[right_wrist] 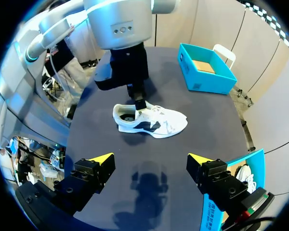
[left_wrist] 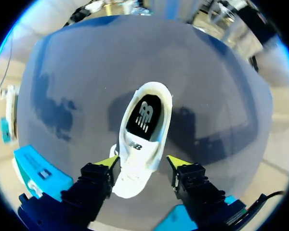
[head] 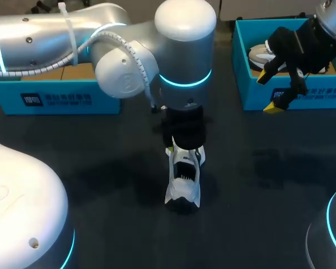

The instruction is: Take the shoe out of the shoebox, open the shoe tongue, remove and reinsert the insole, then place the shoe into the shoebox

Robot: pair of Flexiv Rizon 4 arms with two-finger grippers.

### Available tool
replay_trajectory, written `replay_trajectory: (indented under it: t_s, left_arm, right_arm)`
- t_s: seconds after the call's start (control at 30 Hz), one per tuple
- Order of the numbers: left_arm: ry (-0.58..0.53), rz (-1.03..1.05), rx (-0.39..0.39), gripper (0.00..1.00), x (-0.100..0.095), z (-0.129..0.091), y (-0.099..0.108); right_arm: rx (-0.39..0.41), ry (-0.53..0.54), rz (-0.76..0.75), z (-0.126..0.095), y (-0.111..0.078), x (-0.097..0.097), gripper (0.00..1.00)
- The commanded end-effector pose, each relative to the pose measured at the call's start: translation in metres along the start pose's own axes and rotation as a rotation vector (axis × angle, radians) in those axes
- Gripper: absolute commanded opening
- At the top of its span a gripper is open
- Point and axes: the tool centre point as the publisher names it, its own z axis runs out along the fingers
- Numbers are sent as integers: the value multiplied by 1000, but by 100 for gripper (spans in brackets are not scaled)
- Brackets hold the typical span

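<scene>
At table centre, head view: shoe stands on the dark table, well apart from both boxes. The left arm's wrist covers its far end, and the left gripper is mostly hidden; finger spread cannot be judged here. Right gripper hangs over the near wall of the right shoebox, fingers spread, nothing in them. A second shoe lies in that box, partly blocked by the gripper. Left shoebox is partly hidden by the arm.

Left wrist view: left gripper released, shoe's near end between the fingers. One tip is at the shoe's side; the other stands apart. Dark insole shows in the opening.

Right wrist view: right gripper spread wide, bare table between the tips. Ahead, the shoe lies side-on, the left gripper down at its collar; only one tip is visible. Beyond it, the open left shoebox.
</scene>
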Motion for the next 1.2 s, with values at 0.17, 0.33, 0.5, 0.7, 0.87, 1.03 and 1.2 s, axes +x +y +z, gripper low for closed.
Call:
replay_trajectory:
  t_s: [0.17,0.33,0.5,0.7,0.87,1.03,1.2]
  left_arm:
    - [-25,-267,-21,76,21,-8,-10]
    - [-48,-410,-13,100,31,-13,-16]
    - [-48,-410,-13,100,31,-13,-16]
    - [-48,-410,-13,100,31,-13,-16]
    - [-70,-504,35,100,32,-13,-13]
    - [-137,-787,104,100,44,-12,-11]
    - [-117,-981,67,100,53,-13,-14]
  right_arm:
    - [4,3,1,1,1,-2,100]
    - [4,3,1,1,1,-2,100]
    - [4,3,1,1,1,-2,100]
    - [4,3,1,1,1,-2,100]
    - [4,3,1,1,1,-2,100]
    - [4,3,1,1,1,-2,100]
    - [4,3,1,1,1,-2,100]
